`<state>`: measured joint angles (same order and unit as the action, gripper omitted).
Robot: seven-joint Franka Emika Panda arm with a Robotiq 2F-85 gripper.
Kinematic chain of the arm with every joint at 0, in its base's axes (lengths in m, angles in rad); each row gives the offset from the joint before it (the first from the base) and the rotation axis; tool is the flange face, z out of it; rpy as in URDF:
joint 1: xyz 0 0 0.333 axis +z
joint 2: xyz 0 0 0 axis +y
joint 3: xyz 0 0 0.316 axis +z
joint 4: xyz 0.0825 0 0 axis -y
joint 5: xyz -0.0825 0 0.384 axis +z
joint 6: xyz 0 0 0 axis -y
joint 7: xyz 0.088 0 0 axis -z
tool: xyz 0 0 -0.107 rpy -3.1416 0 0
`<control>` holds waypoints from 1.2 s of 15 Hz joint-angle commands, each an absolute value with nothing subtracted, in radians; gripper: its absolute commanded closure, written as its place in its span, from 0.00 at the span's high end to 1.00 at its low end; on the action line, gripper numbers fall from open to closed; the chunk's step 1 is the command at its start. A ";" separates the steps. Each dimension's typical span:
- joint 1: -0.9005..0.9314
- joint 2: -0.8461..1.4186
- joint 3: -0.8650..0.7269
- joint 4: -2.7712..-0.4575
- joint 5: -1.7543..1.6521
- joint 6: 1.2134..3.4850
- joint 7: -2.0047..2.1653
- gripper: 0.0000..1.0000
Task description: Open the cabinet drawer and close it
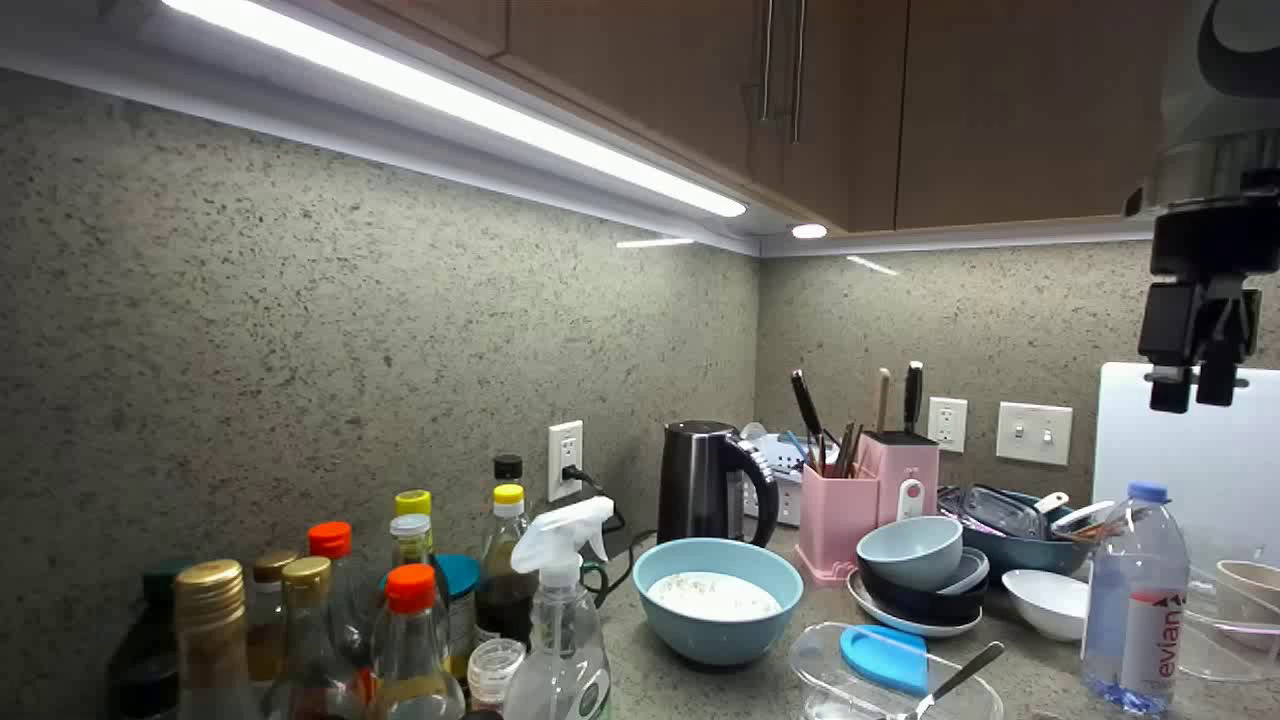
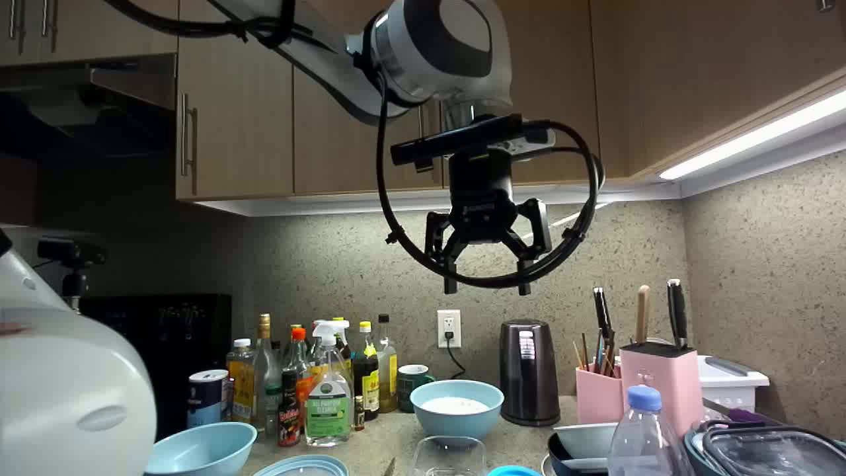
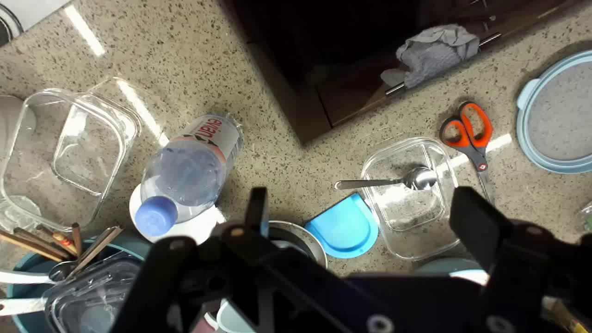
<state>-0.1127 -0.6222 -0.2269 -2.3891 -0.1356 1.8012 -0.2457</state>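
Observation:
The wall-cabinet doors are plain brown wood and look shut. In an exterior view, a door (image 1: 640, 75) carries a slim vertical silver bar handle (image 1: 767, 60), beside a similar handle on the neighbouring door. That door (image 2: 350, 149) shows lighter in an exterior view, its handle (image 2: 421, 122) partly behind the arm. Which door the task means cannot be told. My gripper (image 1: 1193, 388) points down, open and empty. It hangs in front of and below the doors (image 2: 487, 285), apart from every handle. In the wrist view, the open jaws (image 3: 360, 203) are above the counter; no wall door shows.
The counter holds a water bottle (image 3: 189, 166), a blue bowl (image 2: 457, 403), a kettle (image 2: 529, 370), a pink knife block (image 2: 661, 377), a spray bottle (image 2: 328, 390) and scissors (image 3: 471, 134). A black cable loops round the gripper. A grey cloth (image 3: 432, 53) hangs on a lower cabinet's bar.

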 commanded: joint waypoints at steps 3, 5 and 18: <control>-0.119 -0.621 -0.222 -2.387 -0.132 1.799 -0.249 1.00; -0.119 -0.621 -0.222 -2.387 -0.132 1.799 -0.249 1.00; 0.063 -0.649 -0.038 -2.246 -0.198 1.740 -0.357 1.00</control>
